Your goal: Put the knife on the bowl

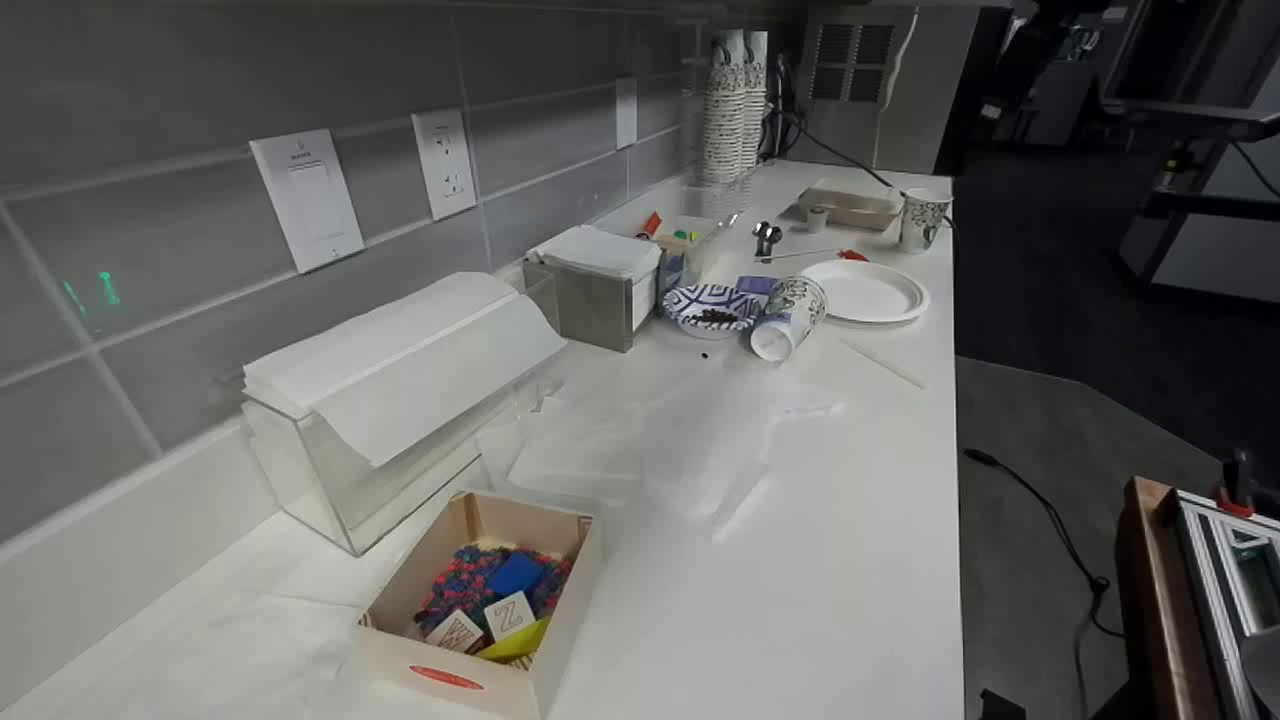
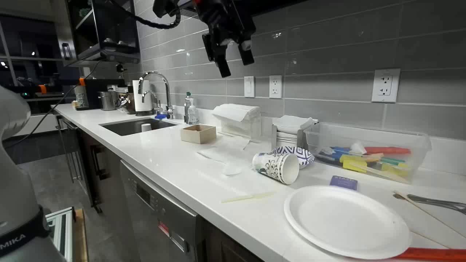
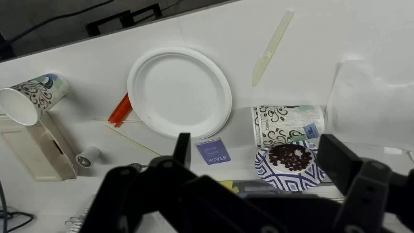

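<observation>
I hold my fingers (image 2: 222,66) spread, high above the tabletop (image 3: 239,35). The pale plastic knife (image 3: 271,50) lies flat on it, well apart from the patterned paper bowl (image 3: 291,183) of dark beans (image 3: 278,156); a paper cup (image 3: 288,123) lies on its side between them, and a white plate (image 3: 181,92) rests near the knife.

I can read STASH on the purple packet (image 3: 213,151), seen between the fingers (image 3: 183,147) in the wrist view. Lower and well apart from them, MIKA stands on the dark band (image 2: 28,237) of the arm (image 2: 16,189). Lower too, a block (image 1: 511,614) in the pale box (image 2: 193,136) bears a Z; the box's red oval (image 1: 446,677) is too small to read.
</observation>
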Robot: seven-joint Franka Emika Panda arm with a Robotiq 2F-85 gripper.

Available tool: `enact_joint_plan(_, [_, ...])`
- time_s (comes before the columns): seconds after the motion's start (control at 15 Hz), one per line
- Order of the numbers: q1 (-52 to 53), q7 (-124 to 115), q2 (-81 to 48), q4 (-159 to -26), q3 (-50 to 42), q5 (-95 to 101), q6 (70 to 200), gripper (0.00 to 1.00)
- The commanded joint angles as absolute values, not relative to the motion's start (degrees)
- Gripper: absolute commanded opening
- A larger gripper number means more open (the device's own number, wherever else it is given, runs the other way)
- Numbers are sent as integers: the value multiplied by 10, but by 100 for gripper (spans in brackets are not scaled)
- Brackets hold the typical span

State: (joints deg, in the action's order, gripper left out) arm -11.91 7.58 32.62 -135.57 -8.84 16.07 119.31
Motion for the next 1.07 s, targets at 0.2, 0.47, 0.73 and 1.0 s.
enact_joint_plan(0.2, [-116, 75, 326, -1354, -91, 162, 1192, 100])
enact_joint_plan(0.47, [-116, 75, 326, -1354, -91, 162, 1192, 100])
enact_joint_plan(0.73, [-122, 53, 336, -1398, -92, 156, 1169, 100])
enact_joint_plan(1.0, [-136, 47, 350, -1488, -114, 173, 1239, 100])
